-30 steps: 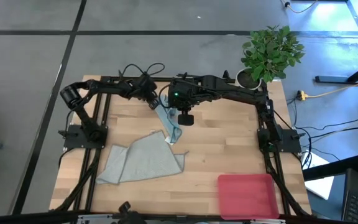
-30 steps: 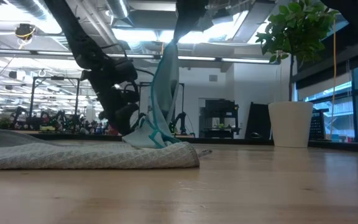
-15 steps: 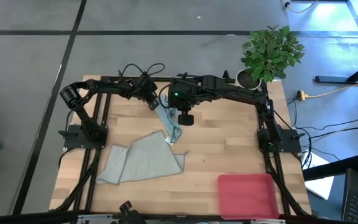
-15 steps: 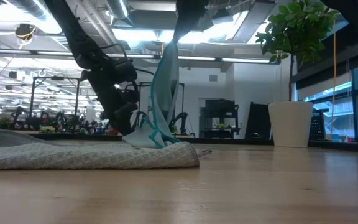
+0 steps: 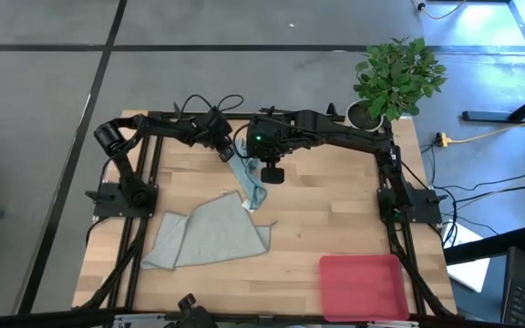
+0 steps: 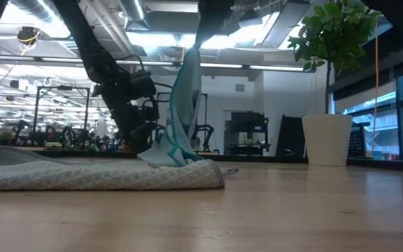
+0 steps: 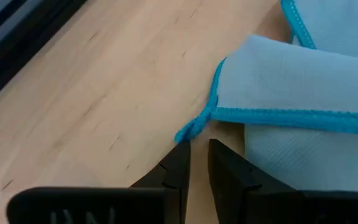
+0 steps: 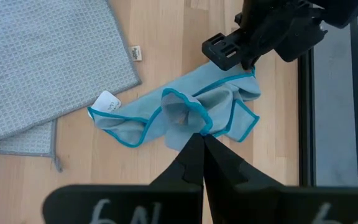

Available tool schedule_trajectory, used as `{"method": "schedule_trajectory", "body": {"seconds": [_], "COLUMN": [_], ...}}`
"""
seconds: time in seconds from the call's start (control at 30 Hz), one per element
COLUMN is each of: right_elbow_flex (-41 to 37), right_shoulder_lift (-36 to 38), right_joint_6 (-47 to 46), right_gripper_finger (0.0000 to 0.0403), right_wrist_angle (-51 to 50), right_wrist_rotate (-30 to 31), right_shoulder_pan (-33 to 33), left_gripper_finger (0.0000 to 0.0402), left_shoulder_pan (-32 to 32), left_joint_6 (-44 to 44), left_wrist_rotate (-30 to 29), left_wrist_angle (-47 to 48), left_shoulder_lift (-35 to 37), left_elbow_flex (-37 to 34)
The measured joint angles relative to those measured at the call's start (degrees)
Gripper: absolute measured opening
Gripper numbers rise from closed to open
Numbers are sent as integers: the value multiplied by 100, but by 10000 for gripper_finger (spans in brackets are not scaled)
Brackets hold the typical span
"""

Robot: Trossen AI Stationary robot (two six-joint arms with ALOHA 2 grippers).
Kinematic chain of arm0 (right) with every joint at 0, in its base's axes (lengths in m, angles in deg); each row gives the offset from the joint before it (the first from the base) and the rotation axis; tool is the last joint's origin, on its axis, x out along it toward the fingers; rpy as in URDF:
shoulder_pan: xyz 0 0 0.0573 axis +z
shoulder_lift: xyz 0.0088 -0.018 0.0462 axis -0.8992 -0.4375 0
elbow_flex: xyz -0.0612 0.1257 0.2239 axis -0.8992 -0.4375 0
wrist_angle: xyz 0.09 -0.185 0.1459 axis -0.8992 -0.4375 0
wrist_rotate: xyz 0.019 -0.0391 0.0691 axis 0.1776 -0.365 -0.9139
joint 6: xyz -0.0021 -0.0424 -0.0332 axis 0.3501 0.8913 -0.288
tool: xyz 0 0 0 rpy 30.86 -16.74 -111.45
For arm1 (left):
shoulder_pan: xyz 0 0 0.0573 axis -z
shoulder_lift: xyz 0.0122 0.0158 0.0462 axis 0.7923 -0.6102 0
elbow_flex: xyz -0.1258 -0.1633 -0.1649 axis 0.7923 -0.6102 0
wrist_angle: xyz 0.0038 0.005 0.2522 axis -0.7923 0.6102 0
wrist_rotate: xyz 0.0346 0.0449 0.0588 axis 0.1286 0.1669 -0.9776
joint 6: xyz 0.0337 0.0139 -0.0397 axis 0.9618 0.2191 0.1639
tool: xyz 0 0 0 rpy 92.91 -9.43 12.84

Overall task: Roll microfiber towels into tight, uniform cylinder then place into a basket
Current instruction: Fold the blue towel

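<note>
R gripper [image 8: 202, 144] pinching small light teal-blue microfiber towel [image 8: 185, 115], lifted at upper centre of high view, lower end on wooden table [image 5: 335, 210] | L gripper [image 7: 199, 155] at towel corner by teal hem, fingers narrowly apart, grip can't tell | larger pale grey-green towel [image 5: 210, 235] flat, lower left | pink plastic basket [image 5: 365, 284] lower right

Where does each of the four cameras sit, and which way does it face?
High: overhead, straight down; both arms, pink plastic tray.
Low: table height, level; hanging light teal-blue towel, grey-green towel.
Left wrist: left gripper at teal hem.
Right wrist: down on right gripper pinching it.
All four share the teal towel.
</note>
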Motion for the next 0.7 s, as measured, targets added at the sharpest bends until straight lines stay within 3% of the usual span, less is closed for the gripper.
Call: {"method": "schedule_trajectory", "body": {"seconds": [0.2, 0.4, 0.7], "right_elbow_flex": [0, 0, 0], "right_shoulder_lift": [0, 0, 0], "right_joint_6": [-4, -9, -14], "right_gripper_finger": [5, 5, 5], "right_wrist_angle": [1, -2, -233], "right_wrist_rotate": [0, 0, 374], "right_shoulder_pan": [0, 2, 2], "left_gripper_finger": [44, 4, 0], "left_shoulder_pan": [1, -6, -28], "left_joint_6": [100, 121, 304], "left_wrist_rotate": [-18, -44, -343], "left_wrist_angle": [-80, -299, 161], "left_shoulder_lift": [-141, -170, 651], "left_elbow_flex": [15, 0, -11]}}
